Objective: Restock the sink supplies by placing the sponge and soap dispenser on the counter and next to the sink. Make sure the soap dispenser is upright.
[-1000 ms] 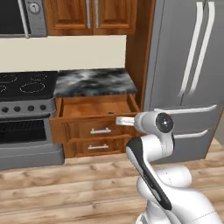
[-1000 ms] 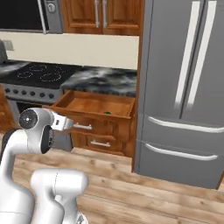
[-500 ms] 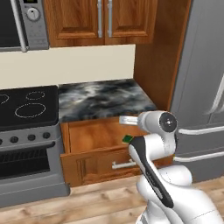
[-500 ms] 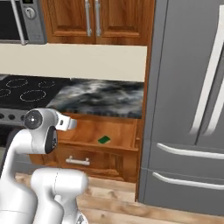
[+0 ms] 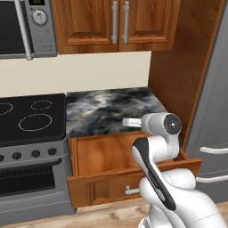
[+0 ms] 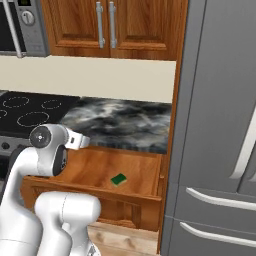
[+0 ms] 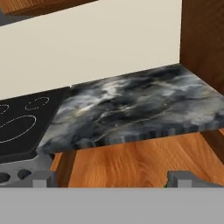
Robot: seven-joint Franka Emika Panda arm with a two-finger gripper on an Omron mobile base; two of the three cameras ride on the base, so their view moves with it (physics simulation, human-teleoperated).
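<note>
The sponge (image 6: 118,179), green on top, lies flat on the floor of an open wooden drawer (image 6: 95,167) just under the counter (image 6: 120,122). That marbled black-and-grey slab also shows in the left base view as the counter (image 5: 111,111), and in the hand view as the counter (image 7: 131,109). My gripper (image 7: 111,179) is open and holds nothing. Its two dark fingertips (image 7: 41,178) stand wide apart, higher than the drawer's opening and the counter's front edge. The soap dispenser and the sink are out of view.
A black stove (image 5: 26,120) adjoins the counter on the left, with a microwave (image 5: 22,26) above it. Wooden upper cabinets (image 5: 116,22) hang over the counter. A grey fridge (image 6: 220,125) and a tall wooden panel (image 5: 178,67) close off the right side.
The whole picture has shifted: the base has driven closer, so the counter and open drawer now loom larger. The sponge still lies in the drawer.
</note>
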